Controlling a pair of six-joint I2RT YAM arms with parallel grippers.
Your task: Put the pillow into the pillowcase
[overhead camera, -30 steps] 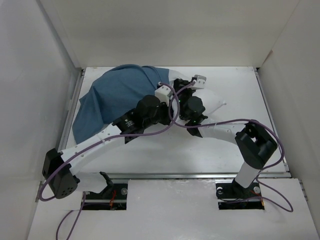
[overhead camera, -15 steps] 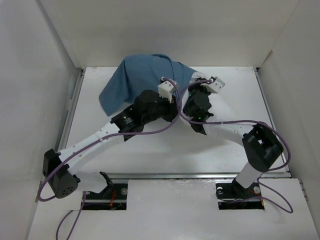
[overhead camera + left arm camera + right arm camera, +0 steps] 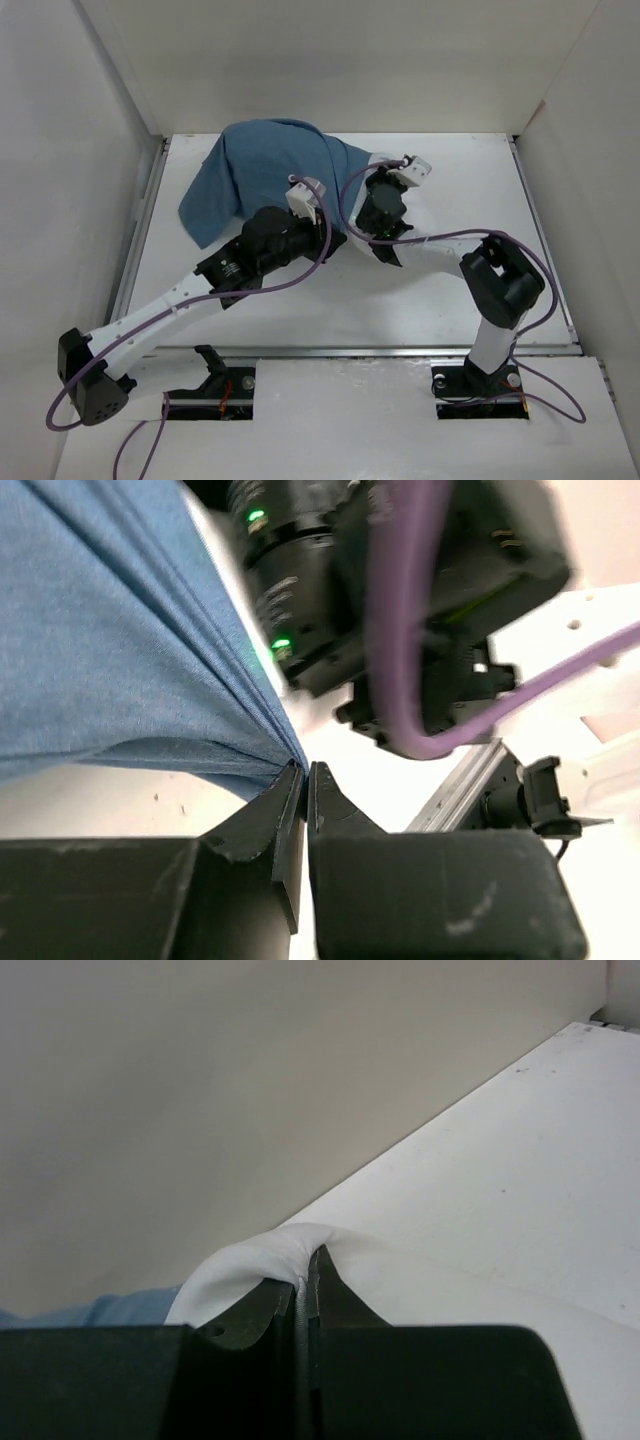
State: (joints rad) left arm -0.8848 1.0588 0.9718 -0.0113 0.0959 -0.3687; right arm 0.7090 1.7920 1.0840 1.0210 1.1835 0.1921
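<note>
The pillowcase (image 3: pixel 255 170) is plain slate blue with no pattern, darker along its folds. The pillow (image 3: pixel 250 1260) is plain white. The table (image 3: pixel 480 190) is white with a few faint dark specks. The walls (image 3: pixel 350 60) are off-white, greyer in shade. The left arm (image 3: pixel 170 300) and right arm (image 3: pixel 435 258) have white links and black joints, and a purple cable (image 3: pixel 395 600) runs along each. The left gripper (image 3: pixel 305 780) and right gripper (image 3: pixel 308 1270) are matt black. Small green lights (image 3: pixel 258 518) glow on a black housing.

Heaped up toward the back left, wrinkly slate-blue cloth pillowcase (image 3: pixel 255 175), pulled over plump white fabric pillow (image 3: pixel 240 1265), much of it still sticking out.
</note>
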